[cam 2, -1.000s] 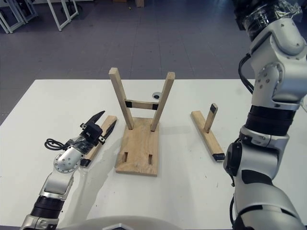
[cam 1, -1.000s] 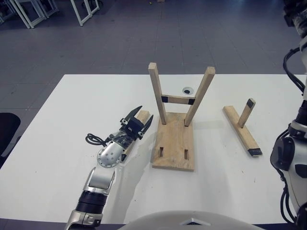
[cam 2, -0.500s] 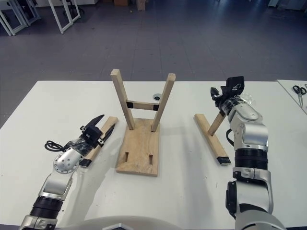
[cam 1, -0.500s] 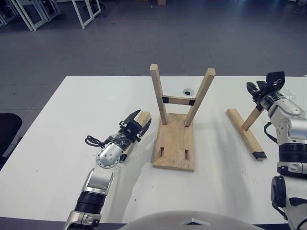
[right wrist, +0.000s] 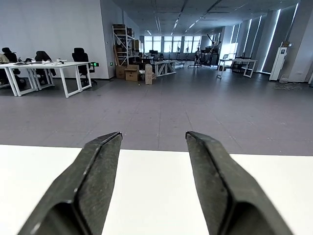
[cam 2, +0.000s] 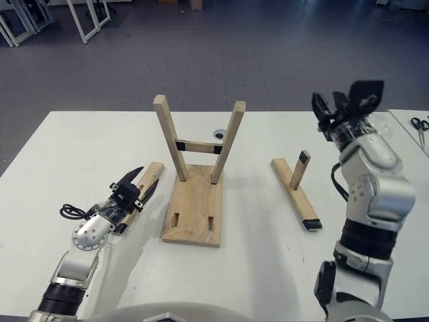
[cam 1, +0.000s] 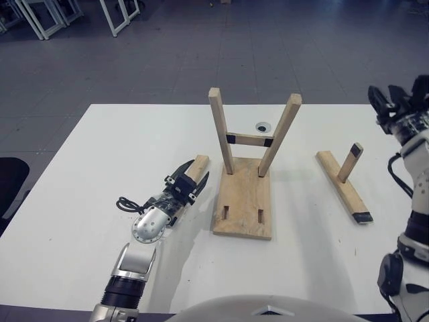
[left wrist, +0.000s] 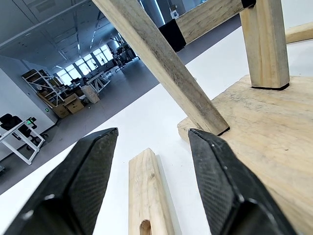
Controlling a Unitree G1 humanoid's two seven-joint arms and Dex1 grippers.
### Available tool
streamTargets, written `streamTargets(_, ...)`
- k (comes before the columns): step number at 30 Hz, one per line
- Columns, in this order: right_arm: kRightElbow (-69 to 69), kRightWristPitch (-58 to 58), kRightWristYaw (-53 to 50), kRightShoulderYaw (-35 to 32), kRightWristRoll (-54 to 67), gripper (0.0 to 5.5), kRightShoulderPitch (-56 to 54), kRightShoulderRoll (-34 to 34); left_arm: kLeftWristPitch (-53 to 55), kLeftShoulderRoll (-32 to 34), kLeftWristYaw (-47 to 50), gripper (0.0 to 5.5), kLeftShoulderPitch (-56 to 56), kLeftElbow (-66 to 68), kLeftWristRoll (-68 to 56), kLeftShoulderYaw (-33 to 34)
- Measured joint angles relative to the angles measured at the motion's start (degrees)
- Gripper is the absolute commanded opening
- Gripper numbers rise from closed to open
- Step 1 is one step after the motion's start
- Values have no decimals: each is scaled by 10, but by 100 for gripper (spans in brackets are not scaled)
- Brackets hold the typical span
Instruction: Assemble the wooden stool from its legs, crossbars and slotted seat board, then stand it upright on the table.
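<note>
The slotted seat board (cam 1: 242,199) lies flat mid-table. Two legs (cam 1: 219,131) joined by a crossbar (cam 1: 249,140) stand in its far end, and two slots (cam 1: 226,213) near its front are bare. A loose leg (left wrist: 149,196) lies on the table left of the board. My left gripper (cam 1: 190,180) is low over this leg, open, one finger on each side of it. Right of the board lies another leg (cam 1: 342,184) with a short crossbar (cam 1: 348,161) sticking up from it. My right gripper (cam 2: 345,100) hangs open in the air beyond that piece, holding nothing.
A round cable hole (cam 1: 261,125) sits in the white table (cam 1: 87,201) behind the standing legs. A black cable (cam 1: 127,201) loops beside my left wrist. Scissors (cam 2: 419,127) lie on a neighbouring table at far right.
The right gripper came down to the short crossbar of the right-hand piece, then rose and pulled away to the far right, empty. The left gripper slid slightly back along the loose leg.
</note>
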Motion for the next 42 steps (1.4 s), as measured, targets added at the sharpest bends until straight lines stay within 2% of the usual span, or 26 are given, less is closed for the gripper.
streamTargets(6,-37,-38,46,-33,23,388,172,22,0,2,-1,264,6,-5,0,0)
streamTargets(9,-29,-61,71,-25,19,443,242,32,0,2,-1,264,10,-5,0,0)
streamTargets(14,20,-112,104,34,-38,443,309,31,0,1,-1,264,14,-5,0,-2)
streamTargets(18,75,-141,97,69,-88,443,317,28,0,1,-3,264,12,1,0,-4)
streamTargets(28,113,-172,71,83,-97,267,298,49,-1,3,-12,264,1,11,-2,-2)
streamTargets(33,132,-175,48,87,-111,203,271,51,19,0,-25,264,-6,5,-50,15)
streamTargets(34,133,-174,42,87,-113,203,266,51,32,-2,-28,264,-10,-5,-73,22)
streamTargets(37,111,-162,35,73,-90,203,241,56,87,-19,-44,316,-23,-41,-159,44)
streamTargets(40,41,-135,32,46,-22,203,174,57,198,-53,-48,357,-40,-111,-329,77)
streamTargets(42,-4,-98,28,29,41,203,139,60,273,-70,-35,363,-59,-156,-454,99)
